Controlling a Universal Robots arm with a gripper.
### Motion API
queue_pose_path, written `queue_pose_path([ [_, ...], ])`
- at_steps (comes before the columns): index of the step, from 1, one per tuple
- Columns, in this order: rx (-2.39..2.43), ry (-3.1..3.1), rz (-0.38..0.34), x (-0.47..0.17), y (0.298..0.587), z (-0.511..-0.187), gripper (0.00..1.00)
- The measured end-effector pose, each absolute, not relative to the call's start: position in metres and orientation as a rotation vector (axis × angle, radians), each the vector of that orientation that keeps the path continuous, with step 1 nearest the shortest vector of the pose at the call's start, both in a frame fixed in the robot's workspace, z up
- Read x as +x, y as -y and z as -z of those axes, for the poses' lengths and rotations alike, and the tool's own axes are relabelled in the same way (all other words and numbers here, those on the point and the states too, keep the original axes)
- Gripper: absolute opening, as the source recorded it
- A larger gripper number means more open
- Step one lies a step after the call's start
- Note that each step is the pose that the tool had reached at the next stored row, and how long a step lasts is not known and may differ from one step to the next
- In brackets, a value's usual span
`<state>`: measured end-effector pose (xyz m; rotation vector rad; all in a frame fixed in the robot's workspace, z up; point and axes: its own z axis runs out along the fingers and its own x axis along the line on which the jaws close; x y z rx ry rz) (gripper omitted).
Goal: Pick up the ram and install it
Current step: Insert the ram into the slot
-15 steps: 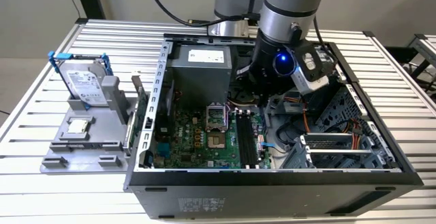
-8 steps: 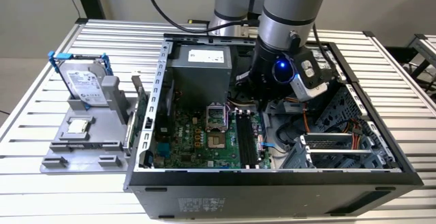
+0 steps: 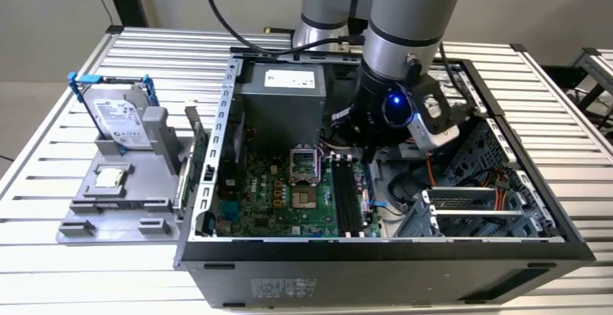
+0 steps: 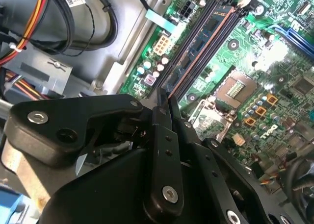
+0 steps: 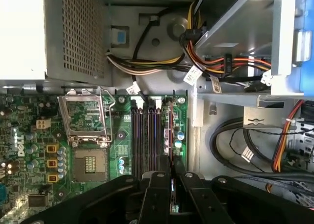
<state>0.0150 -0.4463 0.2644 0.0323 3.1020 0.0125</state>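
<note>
Both wrist views give me the black jaws (image 5: 171,185) pinched on the thin dark ram stick (image 5: 170,136), which is held edge-on above the motherboard directly under them.

Open computer case (image 3: 206,157), hard drive (image 3: 120,118) on grey holder (image 3: 115,214) beside it.

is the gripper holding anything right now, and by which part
Yes: the gripper is shut on the ram, a thin dark memory stick, pinching near the middle of its long edge while the rest runs along the black memory slots.
</note>
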Motion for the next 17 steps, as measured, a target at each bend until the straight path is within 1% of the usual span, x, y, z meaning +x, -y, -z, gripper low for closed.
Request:
queue_pose_path([
  [17, 0.032, -3.102, -0.009, 0.015, 0.449, -0.249, 0.0],
])
